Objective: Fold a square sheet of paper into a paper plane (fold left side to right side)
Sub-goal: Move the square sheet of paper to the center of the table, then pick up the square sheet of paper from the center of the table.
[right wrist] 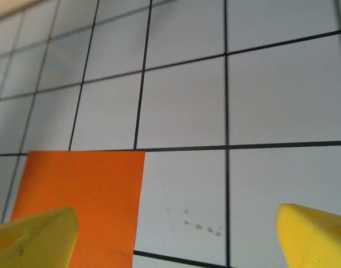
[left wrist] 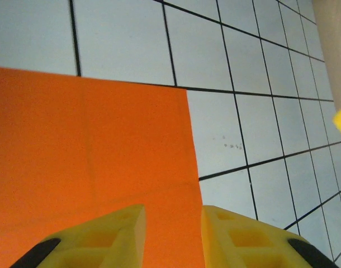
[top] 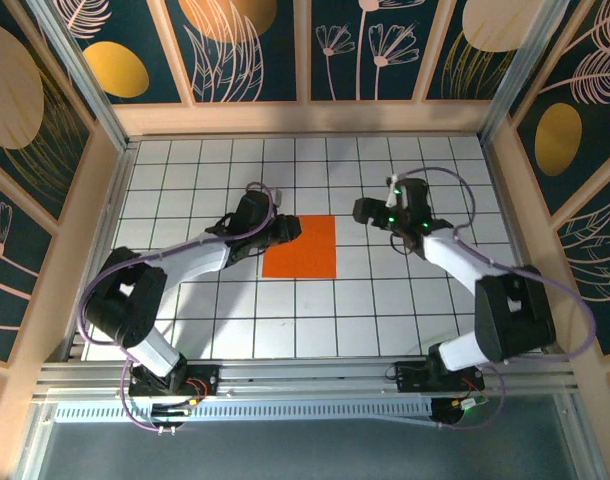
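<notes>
The square sheet of paper lies flat on the white grid table, bright orange, with a faint crease running through it; it has no paper plane shape. My left gripper sits at the sheet's upper left edge. Seen from the left wrist, its yellow fingers stand partly apart well above the paper, holding nothing. My right gripper hovers about a tile to the right of the sheet, open wide. From the right wrist, one fingertip overlaps the sheet's corner and bare table lies between the fingers.
Wooden side walls and a back wall enclose the grid table. An aluminium rail runs along the near edge by both arm bases. Small grey marks dot the tile right of the sheet.
</notes>
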### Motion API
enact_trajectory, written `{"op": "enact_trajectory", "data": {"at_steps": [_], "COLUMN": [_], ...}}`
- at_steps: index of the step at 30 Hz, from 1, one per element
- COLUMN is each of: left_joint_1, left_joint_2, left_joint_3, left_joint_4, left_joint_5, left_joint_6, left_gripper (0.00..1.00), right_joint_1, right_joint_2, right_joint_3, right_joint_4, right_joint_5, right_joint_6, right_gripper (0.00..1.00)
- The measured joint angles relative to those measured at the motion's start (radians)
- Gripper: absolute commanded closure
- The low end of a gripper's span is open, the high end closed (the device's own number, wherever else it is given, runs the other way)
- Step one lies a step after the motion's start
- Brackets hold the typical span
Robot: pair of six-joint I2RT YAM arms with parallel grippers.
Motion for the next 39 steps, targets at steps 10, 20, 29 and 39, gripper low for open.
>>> {"op": "enact_trajectory", "data": {"at_steps": [10, 20, 29, 39], "left_joint_1": [0.0, 0.0, 0.0, 0.0], "left_joint_2": [-0.008, 0.06, 0.103, 0.121], "left_joint_3": [-0.14, -0.14, -0.142, -0.142], "left_joint_4": [-0.007, -0.008, 0.021, 0.069], "left_joint_5": [-0.025, -0.029, -0.026, -0.01], "left_joint_6": [-0.043, -0.046, -0.046, -0.05], "left_gripper": [0.79, 0.83, 0.84, 0.85], "right_joint_1": [0.183, 0.257, 0.278, 0.308], "right_joint_2": [0.355, 0.519, 0.533, 0.523], "right_joint_3": [0.275, 0.436, 0.451, 0.445], "right_joint_4": [-0.136, -0.212, -0.231, -0.261], "right_joint_5": [0.067, 0.144, 0.196, 0.21], "right_joint_6": [-0.067, -0.115, -0.134, -0.133], "right_gripper": [0.14, 0.13, 0.15, 0.2]}}
